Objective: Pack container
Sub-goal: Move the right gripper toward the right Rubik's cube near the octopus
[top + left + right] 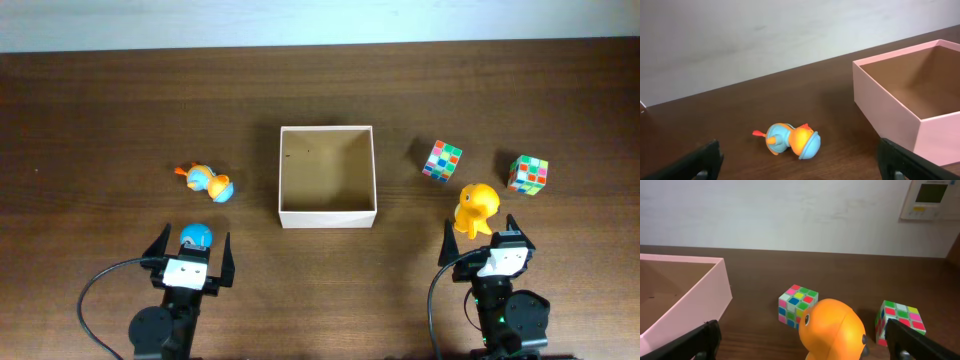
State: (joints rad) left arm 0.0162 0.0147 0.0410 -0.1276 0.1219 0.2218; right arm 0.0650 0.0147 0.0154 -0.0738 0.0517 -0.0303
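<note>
Only the overhead view shows a blue ball (195, 236) lying between the fingers of the left gripper (194, 238), which are spread wide and grip nothing. The right gripper (480, 227) is equally wide and empty, with an orange duck (477, 208) just ahead. The container (327, 216) sits forward, between the two grippers.

**Open square box at mid-table**

The container (327, 217) is a shallow square box with thin cream-white walls and a tan inside. It sits flat and upright near the middle of the dark wooden table (100, 120), its sides squared to the table's edges. Its top is open. From overhead the whole tan floor shows, with shadow along the near wall and a small dark speck near the far left corner. In the left wrist view its walls look pinkish, and the right wrist view catches only one corner.
</note>
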